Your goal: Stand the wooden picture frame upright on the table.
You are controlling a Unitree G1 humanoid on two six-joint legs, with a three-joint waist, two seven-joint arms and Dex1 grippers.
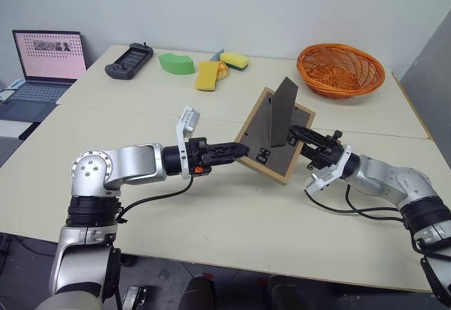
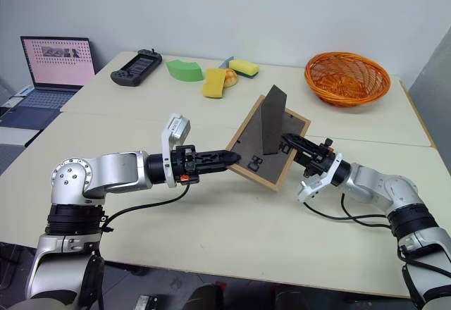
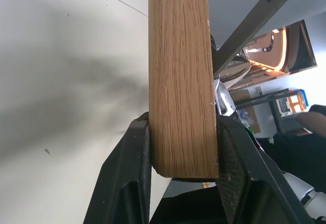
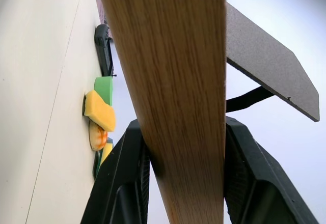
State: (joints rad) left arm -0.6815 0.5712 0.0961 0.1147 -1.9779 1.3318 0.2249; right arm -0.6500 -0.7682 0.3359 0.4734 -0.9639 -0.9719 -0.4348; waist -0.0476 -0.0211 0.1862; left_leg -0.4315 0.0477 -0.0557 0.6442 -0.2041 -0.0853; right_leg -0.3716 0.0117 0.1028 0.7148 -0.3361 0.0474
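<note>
The wooden picture frame (image 1: 276, 135) hangs tilted above the counter (image 1: 211, 211), back panel facing the camera, its stand folded out. The left tool (image 1: 239, 151) clamps its left edge; the right tool (image 1: 299, 136) clamps its right edge.

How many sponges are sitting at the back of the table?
3, in a cluster on the far side of the table: a green sponge on the left, a yellow sponge in the middle, and a yellow-and-green sponge on the right. An orange item between them is partly hidden.

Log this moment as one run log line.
left claw: grips wooden picture frame | right claw: grips frame | stand: unfolded | frame: tilted
</note>
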